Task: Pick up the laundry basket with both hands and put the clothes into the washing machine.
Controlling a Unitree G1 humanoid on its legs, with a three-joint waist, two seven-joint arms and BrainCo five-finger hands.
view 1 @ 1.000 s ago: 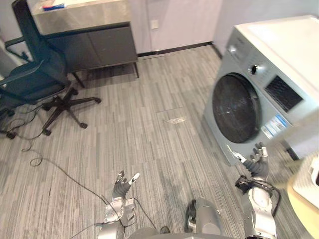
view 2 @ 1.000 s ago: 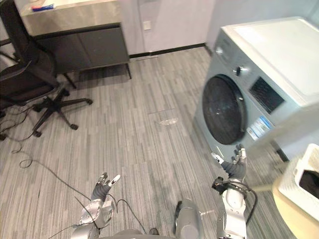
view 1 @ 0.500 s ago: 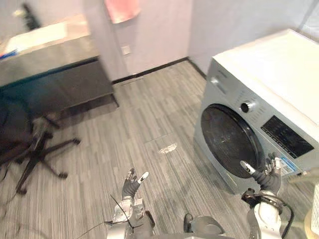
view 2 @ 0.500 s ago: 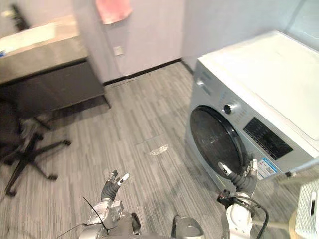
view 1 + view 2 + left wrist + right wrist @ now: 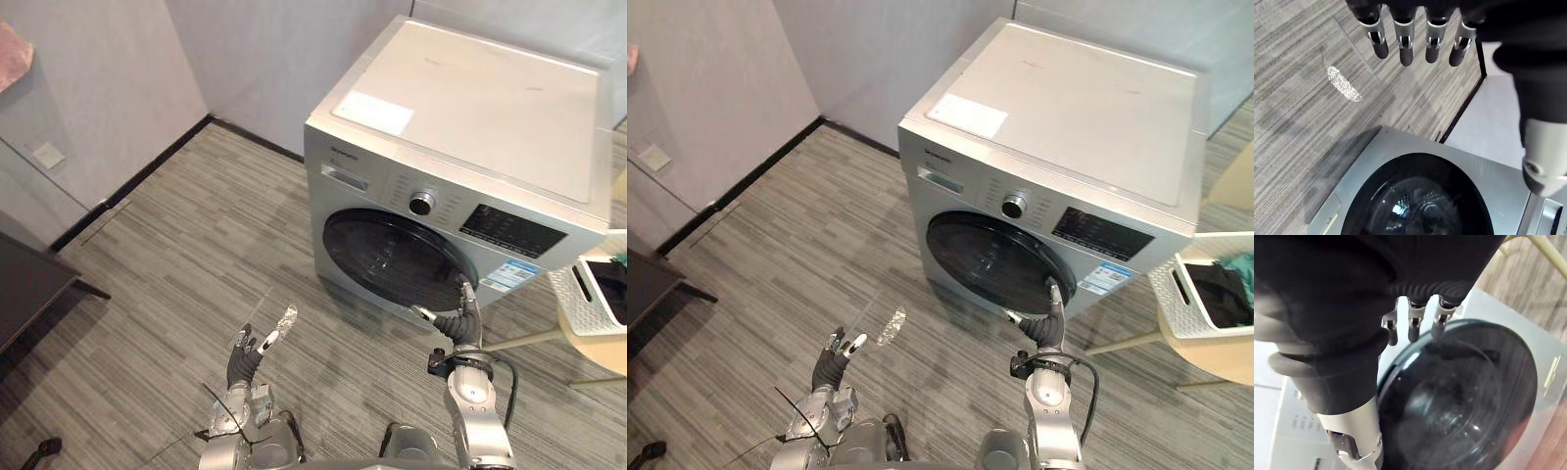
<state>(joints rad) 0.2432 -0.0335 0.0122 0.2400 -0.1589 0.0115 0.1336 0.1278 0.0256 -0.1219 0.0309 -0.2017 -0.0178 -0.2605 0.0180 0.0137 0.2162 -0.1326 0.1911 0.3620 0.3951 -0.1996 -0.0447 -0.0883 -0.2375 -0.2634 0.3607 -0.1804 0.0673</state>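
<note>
The silver washing machine stands ahead of me, its round dark glass door closed. A white laundry basket with dark and teal clothes sits on a pale wooden table at the far right, beside the machine. My right hand is raised in front of the door's lower right, fingers straight, holding nothing. My left hand is raised over the floor to the left of the machine, fingers straight and empty.
A shiny scrap lies on the grey plank floor just past my left hand. The corner of a dark cabinet juts in at the left edge. Grey walls with a black baseboard close the corner behind the machine.
The camera has swung right: the washing machine is now central, the chair has almost left the picture, and the basket shows at the right. Both hands stay raised and open.
</note>
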